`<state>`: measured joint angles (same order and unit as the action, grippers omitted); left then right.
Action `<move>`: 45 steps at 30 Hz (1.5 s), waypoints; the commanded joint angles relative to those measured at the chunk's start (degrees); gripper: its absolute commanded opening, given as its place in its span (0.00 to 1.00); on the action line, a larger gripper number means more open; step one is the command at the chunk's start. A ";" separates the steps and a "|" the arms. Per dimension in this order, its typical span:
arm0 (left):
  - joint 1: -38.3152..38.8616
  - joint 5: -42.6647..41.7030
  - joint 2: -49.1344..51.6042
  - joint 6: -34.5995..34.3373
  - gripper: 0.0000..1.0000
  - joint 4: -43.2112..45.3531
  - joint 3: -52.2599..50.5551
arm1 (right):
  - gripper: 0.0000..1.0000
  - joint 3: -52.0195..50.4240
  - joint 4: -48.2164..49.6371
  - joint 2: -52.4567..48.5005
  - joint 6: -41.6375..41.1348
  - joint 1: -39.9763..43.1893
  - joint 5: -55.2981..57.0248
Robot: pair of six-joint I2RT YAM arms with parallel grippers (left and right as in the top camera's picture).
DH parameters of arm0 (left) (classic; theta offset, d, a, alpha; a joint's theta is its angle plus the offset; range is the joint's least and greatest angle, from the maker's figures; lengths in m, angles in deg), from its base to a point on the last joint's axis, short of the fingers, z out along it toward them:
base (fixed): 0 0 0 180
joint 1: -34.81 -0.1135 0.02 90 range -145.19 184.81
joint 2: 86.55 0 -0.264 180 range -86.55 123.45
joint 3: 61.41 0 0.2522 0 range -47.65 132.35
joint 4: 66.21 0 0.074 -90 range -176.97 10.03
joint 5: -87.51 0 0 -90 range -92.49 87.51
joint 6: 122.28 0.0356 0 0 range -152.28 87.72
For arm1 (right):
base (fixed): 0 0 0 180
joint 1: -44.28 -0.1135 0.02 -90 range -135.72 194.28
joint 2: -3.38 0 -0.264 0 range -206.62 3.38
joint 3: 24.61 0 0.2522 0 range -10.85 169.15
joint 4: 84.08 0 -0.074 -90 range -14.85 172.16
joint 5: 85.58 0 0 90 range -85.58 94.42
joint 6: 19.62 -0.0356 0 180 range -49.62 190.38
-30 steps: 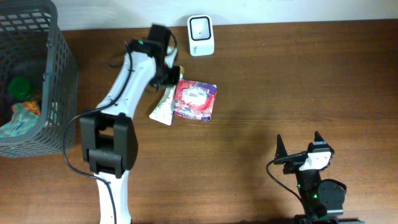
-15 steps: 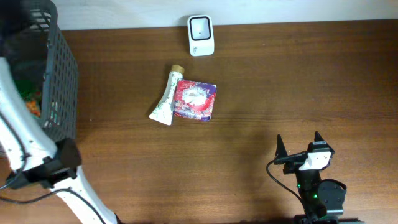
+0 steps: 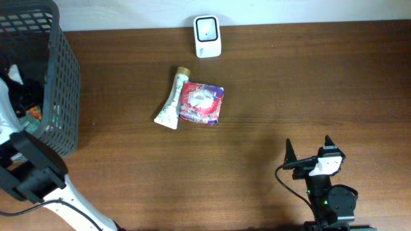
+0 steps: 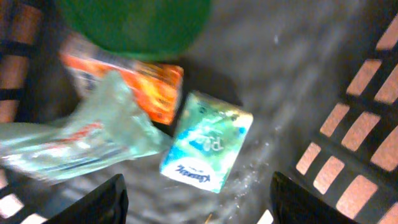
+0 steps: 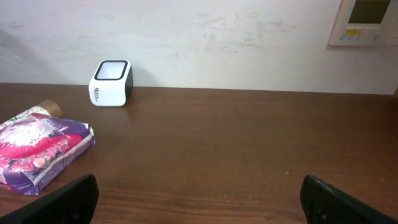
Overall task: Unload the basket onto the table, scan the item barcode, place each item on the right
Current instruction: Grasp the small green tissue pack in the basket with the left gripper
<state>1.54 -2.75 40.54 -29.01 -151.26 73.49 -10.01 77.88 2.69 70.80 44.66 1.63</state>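
The left arm bent over the basket rim, wrist pointing down inside. Under it lay a tissue pack marked Kleenex, just beside an orange packet. The left pincer hung above, fingers apart, holding nothing. The right pincer sat wide apart and empty at the table's front. The scanner stood at the back, a tube and pouch nearby.

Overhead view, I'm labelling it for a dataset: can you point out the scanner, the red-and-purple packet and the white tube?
scanner [image 3: 207,29], overhead view, on the dark window on its top.
red-and-purple packet [image 3: 201,102], overhead view, centre of its upper face.
white tube [image 3: 172,99], overhead view, middle of its body.
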 commanded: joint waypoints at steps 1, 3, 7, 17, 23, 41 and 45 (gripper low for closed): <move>0.26 -4.90 -0.33 4.59 0.69 2.29 -5.09 | 0.99 -0.52 -0.04 0.33 -0.07 -0.33 0.46; 0.26 -4.87 -0.33 4.61 0.68 4.22 -7.50 | 0.98 -0.52 -0.04 0.33 -0.07 -0.33 0.46; 0.59 -4.87 -0.28 4.63 0.64 7.13 -11.76 | 0.99 -0.52 -0.04 0.33 -0.04 -0.33 0.46; 0.59 -4.50 -0.28 4.59 0.28 13.75 -17.29 | 0.99 -0.52 -0.04 0.33 -0.07 -0.33 0.46; 0.59 -5.18 -0.85 3.89 0.00 12.81 -16.63 | 0.99 -0.52 -0.04 0.33 -0.07 -0.33 0.46; 8.11 -39.98 -22.14 -10.51 0.00 11.58 12.98 | 0.99 -0.52 -0.04 0.33 -0.07 -0.33 0.46; 21.70 -24.15 -21.57 -9.22 0.00 9.29 12.76 | 0.99 -0.52 -0.04 0.33 -0.04 -0.33 0.46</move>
<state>17.19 -35.84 18.57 -38.80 -140.83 86.39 -10.01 77.88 2.69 70.78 44.66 1.63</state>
